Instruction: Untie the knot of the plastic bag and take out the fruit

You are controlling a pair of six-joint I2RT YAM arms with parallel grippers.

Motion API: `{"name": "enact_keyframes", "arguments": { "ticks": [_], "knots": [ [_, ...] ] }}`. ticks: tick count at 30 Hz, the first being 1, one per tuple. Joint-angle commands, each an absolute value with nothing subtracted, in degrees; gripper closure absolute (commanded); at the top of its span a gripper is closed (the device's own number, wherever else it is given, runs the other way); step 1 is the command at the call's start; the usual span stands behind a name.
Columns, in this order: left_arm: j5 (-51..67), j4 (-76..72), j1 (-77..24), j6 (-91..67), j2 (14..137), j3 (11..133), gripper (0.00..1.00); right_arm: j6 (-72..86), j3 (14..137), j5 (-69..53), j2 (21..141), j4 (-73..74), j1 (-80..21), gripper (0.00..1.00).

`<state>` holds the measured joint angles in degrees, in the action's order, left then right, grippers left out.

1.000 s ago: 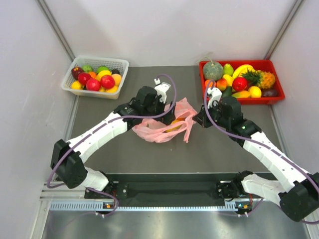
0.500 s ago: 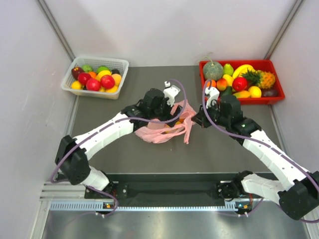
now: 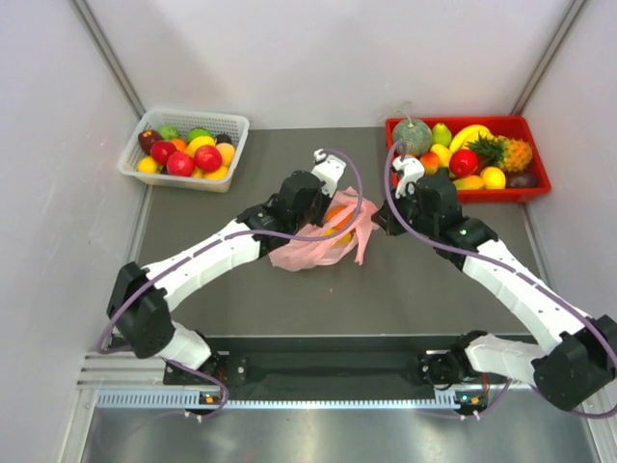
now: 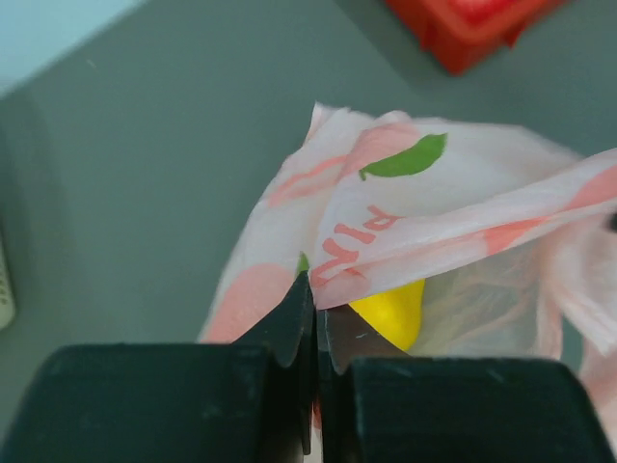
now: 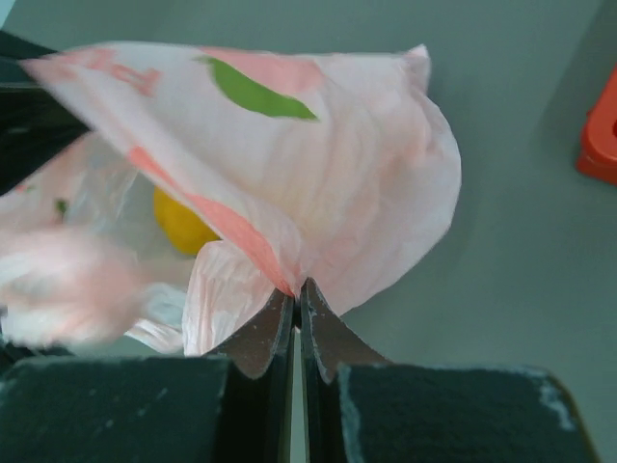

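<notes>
Now further forward: left end effector (image 4: 315, 313), bag (image 3: 310, 251).

One pink bag (image 3: 308, 253), one white basket (image 3: 198, 113), one red tray (image 3: 501, 196) — one yellow fruit (image 4: 390, 313) showing inside.

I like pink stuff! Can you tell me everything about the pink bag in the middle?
The pink bag is thin, crinkly, see-through plastic with darker pink prints, red letters and green leaf shapes. It is held crumpled above the grey table between both arms. The left tool and right tool each pinch an edge shut. A yellow fruit shows inside.
</notes>
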<state>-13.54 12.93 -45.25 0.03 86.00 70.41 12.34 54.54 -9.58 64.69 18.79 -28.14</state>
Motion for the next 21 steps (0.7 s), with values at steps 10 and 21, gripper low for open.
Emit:
{"name": "enact_keyframes", "arguments": {
  "ticks": [10,21],
  "knots": [
    [-31.9,-7.4,-44.3,6.9,70.2,69.9,1.0,19.2,57.7,7.6,73.7,15.2,-28.1,1.0],
    [-31.5,-9.1,-44.3,17.7,76.6,80.2,1.0,25.5,52.3,5.2,79.6,9.5,-29.2,1.0]
  ]
}}
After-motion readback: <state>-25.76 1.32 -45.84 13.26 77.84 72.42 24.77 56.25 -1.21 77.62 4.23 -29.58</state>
